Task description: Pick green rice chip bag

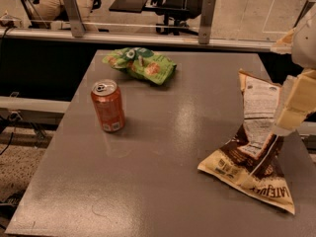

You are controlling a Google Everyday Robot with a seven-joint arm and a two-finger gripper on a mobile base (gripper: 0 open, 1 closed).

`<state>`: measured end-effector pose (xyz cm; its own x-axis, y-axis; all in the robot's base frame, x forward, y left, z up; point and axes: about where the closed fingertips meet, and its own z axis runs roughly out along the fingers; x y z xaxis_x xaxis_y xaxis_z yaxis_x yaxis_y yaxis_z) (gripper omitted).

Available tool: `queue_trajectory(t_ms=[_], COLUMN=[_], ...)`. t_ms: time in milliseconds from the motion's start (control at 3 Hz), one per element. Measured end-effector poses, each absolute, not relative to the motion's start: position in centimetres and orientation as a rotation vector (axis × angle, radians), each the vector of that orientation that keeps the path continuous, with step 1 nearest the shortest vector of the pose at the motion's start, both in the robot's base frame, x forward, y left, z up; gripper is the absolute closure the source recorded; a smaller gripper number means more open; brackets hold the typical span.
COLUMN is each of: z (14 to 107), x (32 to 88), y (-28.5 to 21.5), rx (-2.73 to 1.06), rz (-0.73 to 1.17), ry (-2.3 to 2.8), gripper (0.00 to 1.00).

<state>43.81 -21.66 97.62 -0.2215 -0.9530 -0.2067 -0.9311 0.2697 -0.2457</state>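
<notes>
- The gripper is hanging over the right edge of the desk, just above the brown and cream bag. It's fully open, but honestly can't tell whether it's touching that bag.
- The green rice chip bag is lying well apart from it, up by the far edge and left of the middle, so I'd say the reach is going leftward and away.
- Its long axis is running roughly along the far edge.
- An orange soda can is standing nearer the left edge, probably off that line.
</notes>
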Motion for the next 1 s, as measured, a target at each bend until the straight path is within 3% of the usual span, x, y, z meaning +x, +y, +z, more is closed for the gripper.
queue_trajectory(t_ms=[1000], z=[97.2], x=[48.2], y=[-19.2], rx=[-1.696], rz=[0.013], ry=[2.168], gripper=[0.00])
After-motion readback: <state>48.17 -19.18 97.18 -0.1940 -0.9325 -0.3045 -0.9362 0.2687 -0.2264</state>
